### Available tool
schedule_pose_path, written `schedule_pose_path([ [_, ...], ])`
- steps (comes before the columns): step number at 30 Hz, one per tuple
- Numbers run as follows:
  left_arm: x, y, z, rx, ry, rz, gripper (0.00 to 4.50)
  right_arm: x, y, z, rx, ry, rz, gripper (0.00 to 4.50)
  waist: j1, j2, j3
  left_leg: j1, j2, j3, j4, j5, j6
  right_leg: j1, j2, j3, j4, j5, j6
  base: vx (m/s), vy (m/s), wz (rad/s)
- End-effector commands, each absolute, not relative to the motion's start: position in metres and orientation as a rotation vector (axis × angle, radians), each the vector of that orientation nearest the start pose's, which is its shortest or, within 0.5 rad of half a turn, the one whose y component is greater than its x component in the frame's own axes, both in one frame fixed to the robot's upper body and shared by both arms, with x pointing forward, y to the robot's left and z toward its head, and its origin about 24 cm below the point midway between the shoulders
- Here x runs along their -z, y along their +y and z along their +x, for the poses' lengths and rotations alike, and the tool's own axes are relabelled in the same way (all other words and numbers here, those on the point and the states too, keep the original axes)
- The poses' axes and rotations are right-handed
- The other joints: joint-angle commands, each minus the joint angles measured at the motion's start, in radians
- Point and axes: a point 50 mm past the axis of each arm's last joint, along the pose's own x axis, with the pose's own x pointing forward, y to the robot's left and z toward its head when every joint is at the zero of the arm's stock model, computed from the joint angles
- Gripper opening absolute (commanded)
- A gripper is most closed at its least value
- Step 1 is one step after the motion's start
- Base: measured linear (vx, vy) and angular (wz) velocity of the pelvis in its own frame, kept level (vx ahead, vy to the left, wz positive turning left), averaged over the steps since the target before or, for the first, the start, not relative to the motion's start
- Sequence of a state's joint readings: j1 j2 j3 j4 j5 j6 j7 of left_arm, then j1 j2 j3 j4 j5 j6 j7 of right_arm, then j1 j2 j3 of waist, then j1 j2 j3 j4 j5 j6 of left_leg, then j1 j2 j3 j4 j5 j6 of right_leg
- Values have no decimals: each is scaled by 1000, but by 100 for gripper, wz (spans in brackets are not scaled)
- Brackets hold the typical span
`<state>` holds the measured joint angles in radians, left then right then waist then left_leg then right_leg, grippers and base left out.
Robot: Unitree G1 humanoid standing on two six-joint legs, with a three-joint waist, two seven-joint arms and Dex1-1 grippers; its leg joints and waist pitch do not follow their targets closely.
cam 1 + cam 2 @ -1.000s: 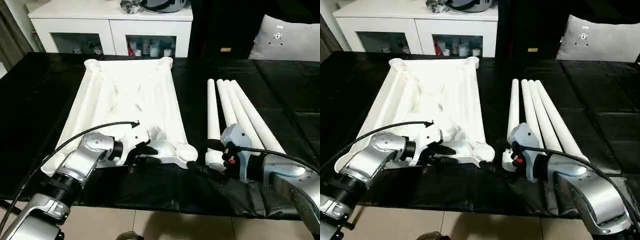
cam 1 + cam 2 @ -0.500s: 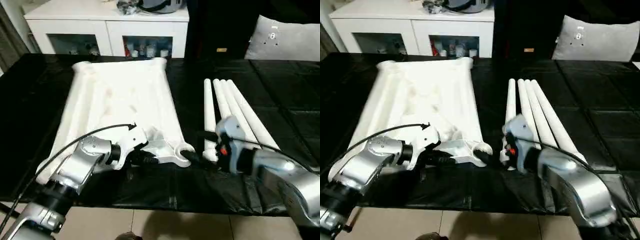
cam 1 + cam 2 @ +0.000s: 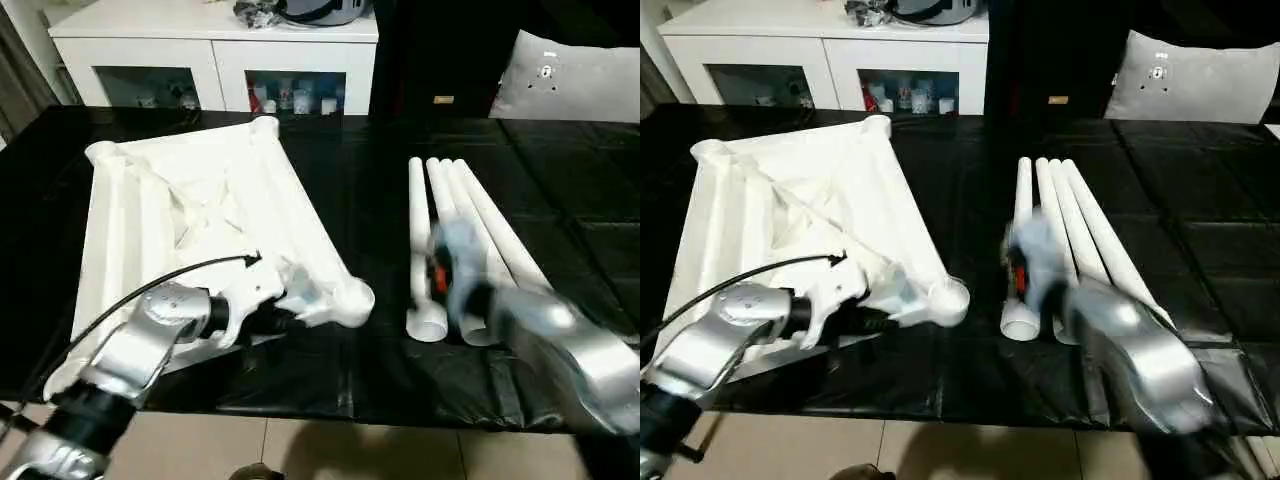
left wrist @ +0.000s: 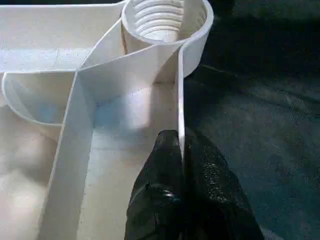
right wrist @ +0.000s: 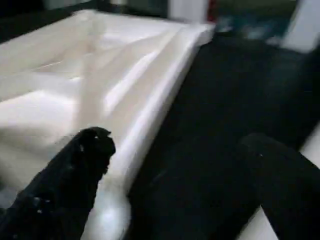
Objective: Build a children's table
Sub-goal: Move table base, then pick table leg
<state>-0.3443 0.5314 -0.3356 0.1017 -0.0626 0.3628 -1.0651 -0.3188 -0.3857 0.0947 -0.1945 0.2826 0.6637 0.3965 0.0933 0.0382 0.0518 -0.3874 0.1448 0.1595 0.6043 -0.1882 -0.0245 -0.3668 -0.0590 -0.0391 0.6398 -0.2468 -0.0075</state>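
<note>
While your left gripper (image 4: 181,165) pinches the tabletop's (image 3: 180,210) thin rim wall just behind the threaded corner socket (image 4: 167,20), keep that clamp firm and swing slowly so the rim does not slip from between the fingers. The tabletop lies ribs-up and skewed on the black work table (image 3: 350,360), its gripped corner nearest the 4 legs (image 3: 450,230), which rest side by side well apart from the tabletop. Your right gripper (image 5: 175,165), jaws spread wide and empty, hangs between tabletop and legs; judging from that, aim it at the leg closest to the socket.
</note>
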Motion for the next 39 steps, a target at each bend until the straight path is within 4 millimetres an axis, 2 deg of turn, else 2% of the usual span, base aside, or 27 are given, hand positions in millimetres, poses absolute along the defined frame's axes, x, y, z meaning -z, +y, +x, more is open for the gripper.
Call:
schedule_pose_path([
  [1, -57, 141, 268, 1277, 486, 426, 55, -105, -157, 298, -454, 292, -201, 450, -2, -6, -60, 27, 78, -24, -77, -103, -9, 23, -90, 49, -73, -22, -211, 0, 0, 0],
  [4, -64, 137, 265, 1300, 441, 394, 63, -100, -153, 304, -439, 405, -217, 450, 0, -6, -63, 22, 75, -24, -72, -69, 4, 30, -90, 49, -66, 49, -217, 0, 0, 0],
  [7, -71, 136, 271, 1257, 381, 373, 93, -105, -146, 314, -432, 395, -199, 450, -2, -7, -64, 20, 76, -24, -71, -76, 7, 32, -95, 48, -66, 52, -228, 0, 0, 0],
  [11, -81, 136, 273, 1239, 341, 361, 124, -107, -146, 326, -322, 424, -136, 450, -7, -9, -60, 22, 76, -22, -74, -94, -9, 30, -92, 49, -68, 11, -229, 0, 0, 0],
  [15, -91, 136, 272, 1219, 319, 343, 146, -104, -146, 326, -253, 482, -50, 450, -6, -8, -60, 25, 76, -21, -76, -98, -26, 29, -88, 50, -67, -3, -214, 0, 0, 0],
  [18, -95, 135, 273, 1209, 302, 323, 180, -99, -149, 325, -206, 532, -33, 450, -5, -7, -61, 25, 75, -21, -77, -90, -34, 29, -88, 50, -65, 10, -206, 0, 0, 0],
  [21, -98, 133, 273, 1202, 297, 288, 183, -95, -151, 325, -186, 563, -9, 450, -4, -4, -61, 25, 73, -20, -76, -94, -45, 29, -88, 49, -66, 6, -204, 0, 0, 0],
  [24, -99, 134, 271, 1195, 307, 285, 183, -94, -152, 323, -165, 599, 8, 450, -4, -9, -61, 24, 72, -19, -77, -91, -46, 31, -88, 51, -67, 6, -190, 0, 0, 0],
  [28, -98, 134, 270, 1183, 313, 280, 183, -91, -152, 323, -159, 622, 9, 450, -4, -8, -60, 24, 72, -19, -78, -98, -50, 29, -88, 51, -69, -13, -182, 0, 0, 0],
  [29, -98, 134, 270, 1179, 315, 279, 183, -90, -152, 323, -157, 631, 10, 450, -4, -13, -60, 24, 72, -18, -78, -100, -51, 29, -87, 52, -70, -22, -180, 0, 0, 0],
  [31, -98, 134, 269, 1174, 318, 281, 183, -88, -151, 323, -166, 659, 8, 450, -4, -10, -60, 24, 72, -19, -77, -94, -52, 29, -87, 51, -69, -23, -179, 0, 0, 0],
  [39, -98, 131, 268, 1173, 323, 277, 183, -80, -145, 319, -186, 742, 60, 450, -3, -14, -60, 23, 72, -18, -78, -88, -53, 27, -87, 52, -68, -31, -170, 0, 0, 0],
])
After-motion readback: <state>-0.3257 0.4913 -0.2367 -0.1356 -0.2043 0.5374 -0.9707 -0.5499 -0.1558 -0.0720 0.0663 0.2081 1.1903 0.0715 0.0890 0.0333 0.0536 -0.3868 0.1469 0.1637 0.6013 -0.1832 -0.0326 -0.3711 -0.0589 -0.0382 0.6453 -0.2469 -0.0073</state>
